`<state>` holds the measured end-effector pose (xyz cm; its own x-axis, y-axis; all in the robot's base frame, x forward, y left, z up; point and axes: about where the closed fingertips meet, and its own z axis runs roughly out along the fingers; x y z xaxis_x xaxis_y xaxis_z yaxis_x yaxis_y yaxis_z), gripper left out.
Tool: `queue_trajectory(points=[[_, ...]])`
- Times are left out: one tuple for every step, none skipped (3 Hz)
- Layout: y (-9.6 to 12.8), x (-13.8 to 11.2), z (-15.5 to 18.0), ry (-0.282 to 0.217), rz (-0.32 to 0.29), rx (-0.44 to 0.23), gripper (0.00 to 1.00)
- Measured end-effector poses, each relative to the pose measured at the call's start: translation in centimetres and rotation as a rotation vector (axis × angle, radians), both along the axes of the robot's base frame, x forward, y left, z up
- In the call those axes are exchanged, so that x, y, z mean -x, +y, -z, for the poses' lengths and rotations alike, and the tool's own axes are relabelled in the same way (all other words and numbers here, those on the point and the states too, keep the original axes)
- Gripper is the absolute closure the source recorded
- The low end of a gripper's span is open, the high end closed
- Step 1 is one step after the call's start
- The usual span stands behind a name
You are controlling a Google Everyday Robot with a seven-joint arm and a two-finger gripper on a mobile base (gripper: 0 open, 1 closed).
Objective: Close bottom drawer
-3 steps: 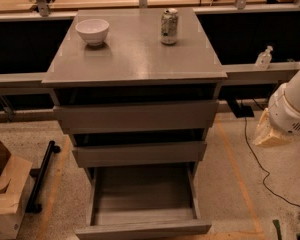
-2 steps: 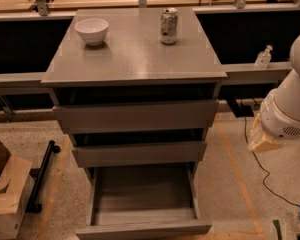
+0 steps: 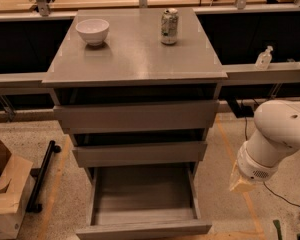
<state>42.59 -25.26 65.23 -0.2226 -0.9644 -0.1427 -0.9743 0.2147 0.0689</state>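
The pincer (image 3: 242, 181) is held low, right of the bottom drawer (image 3: 142, 199) and apart from it; whether it is released or clenched cannot be told. The drawer is drawn fully out, its long front set crosswise.

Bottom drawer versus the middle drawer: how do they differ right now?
The bottom drawer is pulled far out; the middle drawer juts only slightly. The bottom drawer's bare inside shows; the middle drawer's is hidden. Both have grey, handleless flat fronts. The end effector hangs right of the cabinet, beside the bottom drawer, not touching it.
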Motion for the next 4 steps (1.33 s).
queue_trajectory(points=[[0.0, 0.3, -0.2, 0.001, -0.002, -0.006, 1.00], [1.2, -0.4, 1.9, 0.003, -0.018, -0.035, 1.00], [2.2, -2.1, 5.7, 0.028, -0.022, -0.108, 1.00], [3.3, -2.3, 14.2, 0.162, -0.010, -0.164, 1.00]])
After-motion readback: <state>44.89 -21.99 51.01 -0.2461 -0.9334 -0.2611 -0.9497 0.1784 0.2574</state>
